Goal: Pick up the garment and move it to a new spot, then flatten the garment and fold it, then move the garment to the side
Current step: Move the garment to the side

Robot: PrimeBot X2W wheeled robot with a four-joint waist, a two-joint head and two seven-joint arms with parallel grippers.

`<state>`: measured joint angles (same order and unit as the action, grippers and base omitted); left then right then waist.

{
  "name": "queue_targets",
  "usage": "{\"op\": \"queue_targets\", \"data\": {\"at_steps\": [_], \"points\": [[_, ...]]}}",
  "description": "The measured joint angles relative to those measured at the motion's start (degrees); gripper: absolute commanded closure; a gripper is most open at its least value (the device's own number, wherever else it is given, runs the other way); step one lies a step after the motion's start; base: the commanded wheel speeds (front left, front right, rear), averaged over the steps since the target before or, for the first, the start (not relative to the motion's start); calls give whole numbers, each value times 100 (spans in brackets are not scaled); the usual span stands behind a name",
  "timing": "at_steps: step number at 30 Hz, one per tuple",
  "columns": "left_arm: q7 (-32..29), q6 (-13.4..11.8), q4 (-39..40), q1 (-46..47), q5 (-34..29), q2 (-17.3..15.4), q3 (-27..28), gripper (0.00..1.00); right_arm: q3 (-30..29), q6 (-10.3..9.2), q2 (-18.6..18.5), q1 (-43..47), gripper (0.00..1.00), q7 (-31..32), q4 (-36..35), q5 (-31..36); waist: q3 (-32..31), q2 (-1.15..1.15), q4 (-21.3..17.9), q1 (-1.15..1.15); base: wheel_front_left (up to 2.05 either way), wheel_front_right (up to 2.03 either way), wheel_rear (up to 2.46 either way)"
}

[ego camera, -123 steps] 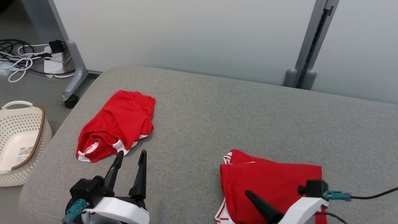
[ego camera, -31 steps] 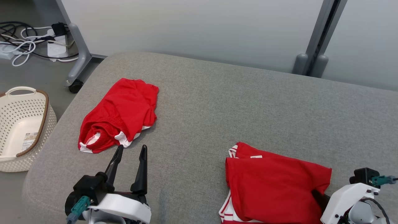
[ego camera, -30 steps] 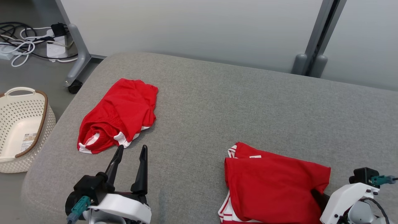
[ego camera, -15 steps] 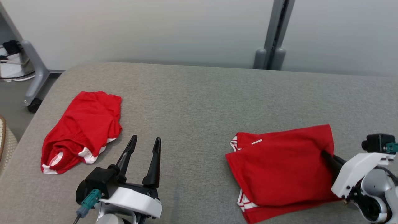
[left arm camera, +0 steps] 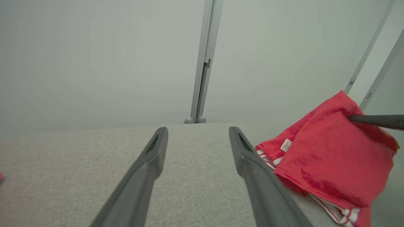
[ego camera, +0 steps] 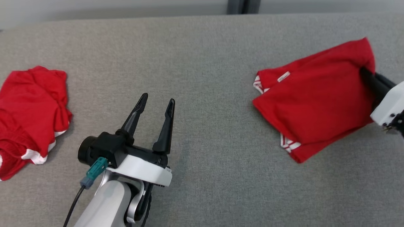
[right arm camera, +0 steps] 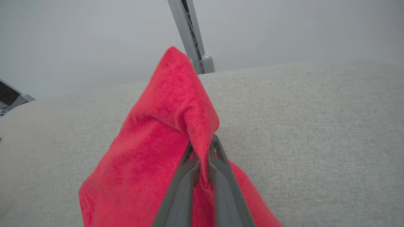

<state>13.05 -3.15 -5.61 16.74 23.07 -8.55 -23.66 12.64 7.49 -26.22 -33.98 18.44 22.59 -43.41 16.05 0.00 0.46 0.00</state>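
The garment (ego camera: 315,104) is clamped by one corner in the right gripper (right arm camera: 202,145), likely for dragging aside; the left gripper (ego camera: 157,98) gapes empty.

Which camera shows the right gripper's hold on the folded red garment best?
Right wrist view: the right gripper is pinched shut on a raised fold of the folded red garment, close up. The head view shows its fingers meeting the cloth's right edge; the left wrist view, one finger side-on.

Right tool (ego camera: 367,75) clamped garment (ego camera: 315,101), hauled it rightward.
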Motion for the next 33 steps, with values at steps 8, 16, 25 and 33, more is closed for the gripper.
{"op": "queue_targets", "data": {"at_steps": [8,16,25,33], "points": [[-68,-46,164,337,-129,-81,-11,0,-248,-1,-598,-887,100,-407,771,-90,870,0,-276,0,0,0,0],[-121,-80,299,396,-148,-141,-16,0,-626,-1,-702,-1395,100,-746,1612,64,1246,0,-472,0,0,0,0],[-176,-129,441,473,-182,-176,-60,0,-667,0,-635,-1888,0,-1027,2350,513,1391,0,-479,0,0,0,0],[-76,-143,321,428,-97,-142,-47,0,-713,0,-653,-2071,0,-1540,2776,1058,1109,0,-343,0,0,0,0]]}}
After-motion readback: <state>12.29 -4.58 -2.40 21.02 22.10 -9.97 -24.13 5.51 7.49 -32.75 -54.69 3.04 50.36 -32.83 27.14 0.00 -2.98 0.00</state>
